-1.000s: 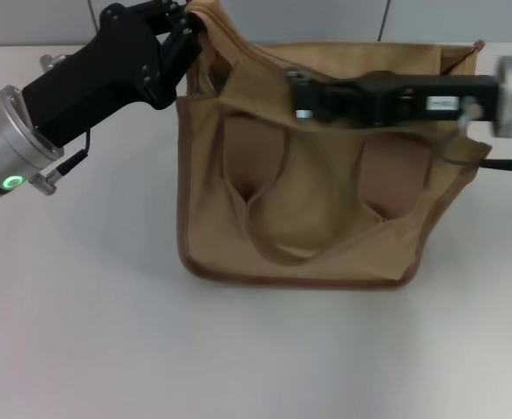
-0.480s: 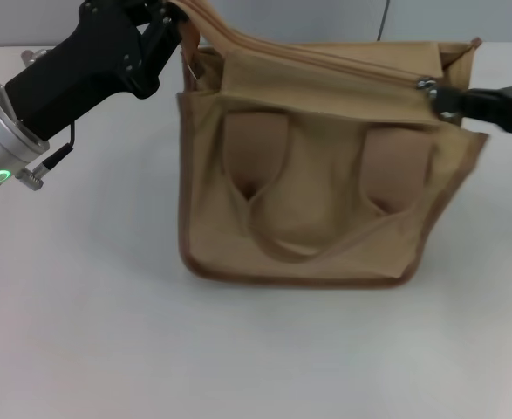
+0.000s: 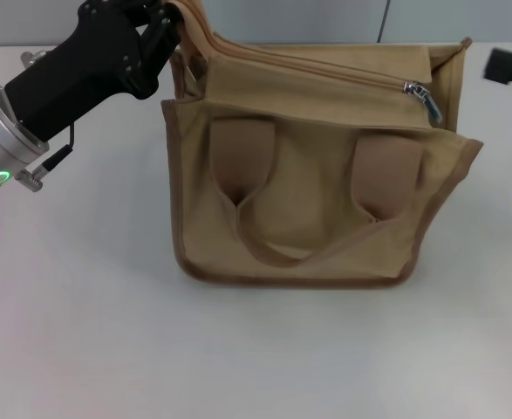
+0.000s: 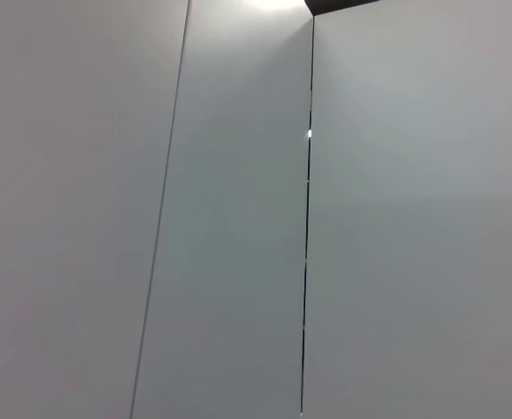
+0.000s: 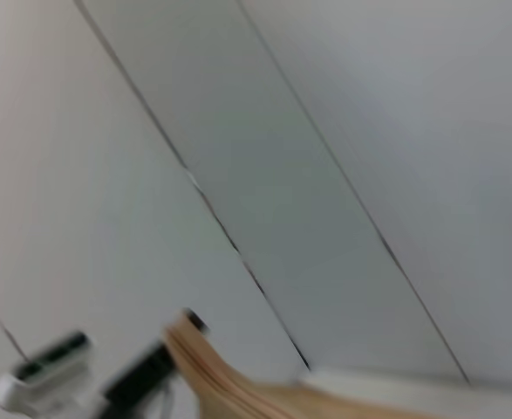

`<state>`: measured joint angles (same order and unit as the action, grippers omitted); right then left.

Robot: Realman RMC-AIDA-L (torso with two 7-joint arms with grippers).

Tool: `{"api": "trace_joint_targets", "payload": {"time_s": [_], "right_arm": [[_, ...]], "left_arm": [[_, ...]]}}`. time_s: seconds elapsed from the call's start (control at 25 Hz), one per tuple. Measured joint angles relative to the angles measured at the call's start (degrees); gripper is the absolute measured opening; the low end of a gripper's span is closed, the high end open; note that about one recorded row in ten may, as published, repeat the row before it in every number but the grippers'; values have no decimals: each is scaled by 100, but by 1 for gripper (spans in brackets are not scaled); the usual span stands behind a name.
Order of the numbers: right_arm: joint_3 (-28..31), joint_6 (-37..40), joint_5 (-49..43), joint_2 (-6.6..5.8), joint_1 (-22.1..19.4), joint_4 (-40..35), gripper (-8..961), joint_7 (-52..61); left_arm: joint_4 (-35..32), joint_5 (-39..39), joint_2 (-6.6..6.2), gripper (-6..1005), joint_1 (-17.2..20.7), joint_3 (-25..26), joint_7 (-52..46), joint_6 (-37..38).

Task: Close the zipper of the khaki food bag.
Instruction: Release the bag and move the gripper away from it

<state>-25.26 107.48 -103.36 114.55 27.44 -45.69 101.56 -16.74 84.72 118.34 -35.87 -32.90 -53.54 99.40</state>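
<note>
We see bag (image 3: 308,175) upright on table (image 3: 81,332); zipper (image 3: 317,72) across top, pull tab (image 3: 428,100) at right end. Left gripper (image 3: 175,19) pinches bag's far left corner. Right gripper (image 3: 510,68) apart, right edge; fingers: cannot tell

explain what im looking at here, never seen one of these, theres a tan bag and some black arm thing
This is a two-armed robot. The wide picture comes from a camera on its head, looking down at a white table. The other two come from cameras on its wrists and mostly show wall panels. On the table stands the khaki food bag. The left gripper, its jaws shut, pinches the bag's top corner. The zipper runs along the top, its silver pull tab at the far end, so it looks closed. The right gripper is at the picture's edge, touching nothing.
</note>
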Motion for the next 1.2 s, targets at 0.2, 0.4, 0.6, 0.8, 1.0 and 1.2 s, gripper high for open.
{"api": "trace_joint_targets", "payload": {"time_s": [0.2, 0.4, 0.6, 0.8, 1.0, 1.2], "right_arm": [[25, 915, 216, -92, -159, 380, 263, -1084], [-95, 1592, -229, -91, -365, 552, 462, -2357], [-112, 1665, -1210, 21, -526, 718, 621, -3714], [-112, 1271, -1970, 77, -537, 1099, 726, -4599], [-111, 1063, -2072, 89, -509, 1290, 796, -4836], [-111, 1063, -2082, 91, -452, 1298, 799, -4845]], "left_arm": [[12, -1, 2, 39, 38, -3, -22, -7], [18, -2, 5, 39, 54, -6, -75, -35], [5, -2, 5, 40, 92, -6, -181, -144], [-10, 0, 3, 40, 147, -6, -221, -239], [-18, 26, -1, 40, 171, -36, -229, -248], [-23, 34, -2, 40, 193, -41, -251, -266]]}}
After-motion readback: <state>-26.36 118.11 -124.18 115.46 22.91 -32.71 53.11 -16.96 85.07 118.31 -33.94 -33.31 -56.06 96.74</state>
